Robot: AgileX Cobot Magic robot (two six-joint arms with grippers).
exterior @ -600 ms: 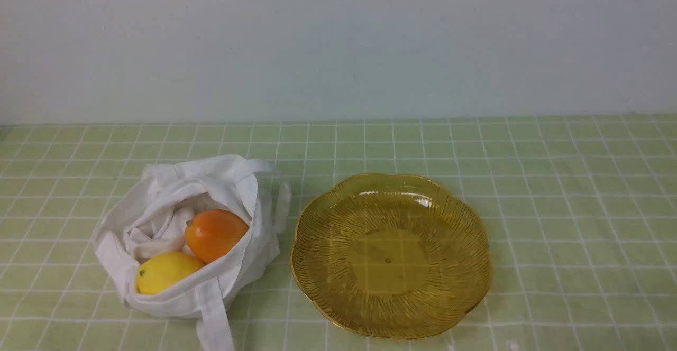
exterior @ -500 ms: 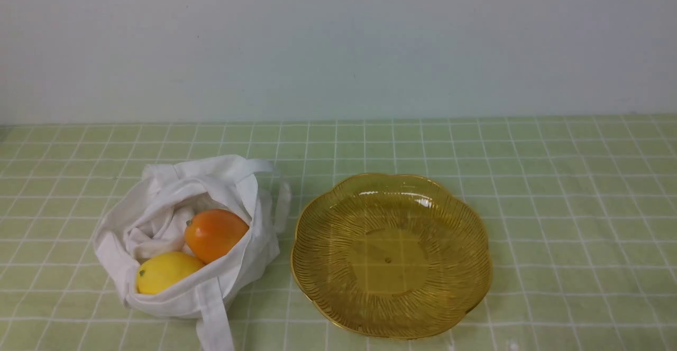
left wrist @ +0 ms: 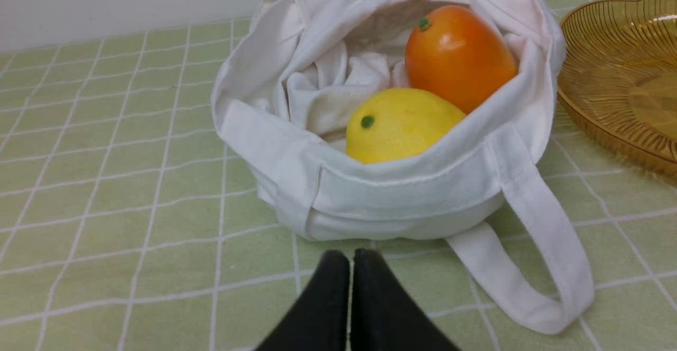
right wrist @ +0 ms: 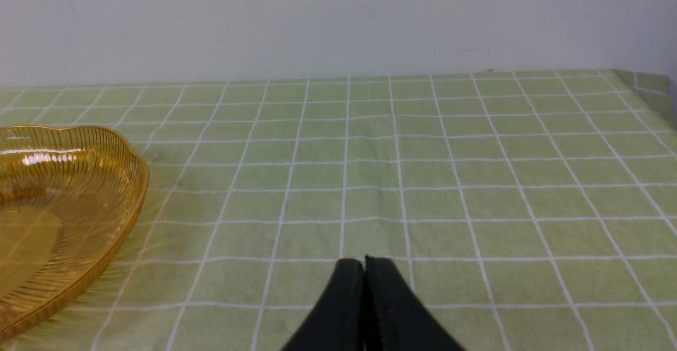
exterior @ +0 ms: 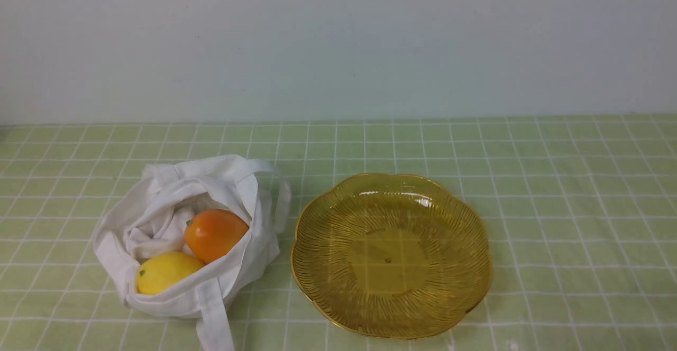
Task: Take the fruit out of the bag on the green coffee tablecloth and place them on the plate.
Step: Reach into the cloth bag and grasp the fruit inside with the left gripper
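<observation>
A white cloth bag [exterior: 158, 219] lies open on the green checked tablecloth [exterior: 555, 208] at the left. Inside it sit an orange mango-like fruit [exterior: 214, 233] and a yellow lemon [exterior: 164, 271]. The amber scalloped plate [exterior: 470, 245] stands empty just right of the bag. In the left wrist view my left gripper [left wrist: 351, 258] is shut and empty, just short of the bag [left wrist: 423, 192], with the lemon [left wrist: 402, 123] and the orange fruit [left wrist: 457, 57] beyond it. In the right wrist view my right gripper [right wrist: 364, 264] is shut and empty over bare cloth, right of the plate [right wrist: 127, 182]. Neither gripper shows in the front view.
A pale wall [exterior: 338, 44] runs along the back of the table. One bag strap [left wrist: 550, 256] lies looped on the cloth towards the plate side. The cloth's far right edge shows in the right wrist view [right wrist: 650, 84].
</observation>
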